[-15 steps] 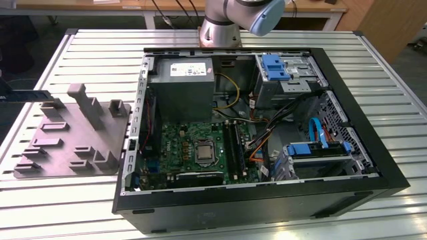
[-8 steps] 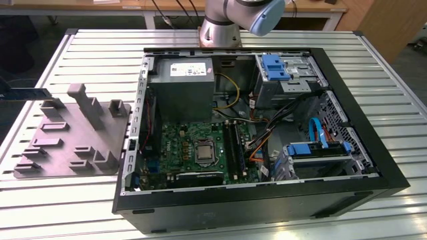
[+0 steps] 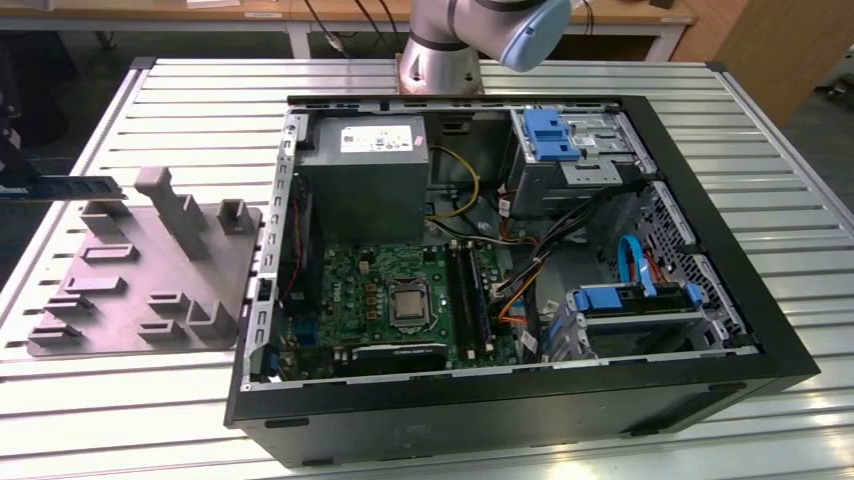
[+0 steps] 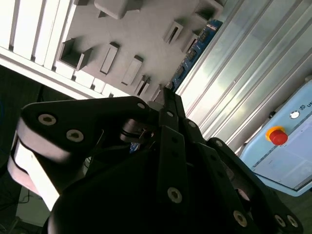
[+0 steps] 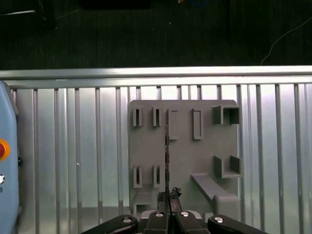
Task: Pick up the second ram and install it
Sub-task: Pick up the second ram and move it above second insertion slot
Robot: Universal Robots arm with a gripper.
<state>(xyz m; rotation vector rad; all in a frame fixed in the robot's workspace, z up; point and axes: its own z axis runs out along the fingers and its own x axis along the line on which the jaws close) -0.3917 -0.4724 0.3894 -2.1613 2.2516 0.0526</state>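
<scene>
Gripper (image 5: pixel 168 195) is closed on the ram stick (image 5: pixel 167 156). In the first wrist view the two fingers pinch the stick and it shows edge-on as a thin dark line running out over the grey tray (image 5: pixel 185 163).

In the second wrist view the same grip shows from the side. The blue-green stick (image 4: pixel 197 46) sticks straight out from the fingertips (image 4: pixel 170 105), along the edge of the tray (image 4: pixel 141 34) where it meets the slatted metal table (image 4: pixel 253 63).

In the exterior view the stick (image 3: pixel 74 186) lies level at the far left, mid-height. It sits just over the upper-left corner of the tray (image 3: pixel 134 300). It doesn't touch the tray there.

The tray lies flat on the table (image 3: pixel 174 100), just beside the open computer case (image 3: pixel 534 410) on the exterior view's left. The stick is well apart from the case.

Inside the case the motherboard (image 3: pixel 374 290) sits lower centre, with the long memory slots (image 3: pixel 467 290) along its right side. Can't tell what is in them.

Arm base (image 3: pixel 447 50) stands at top centre behind the case.

A red button (image 4: pixel 277 136) on a pale blue box (image 4: pixel 287 165) sits beside the table in both wrist views.
</scene>
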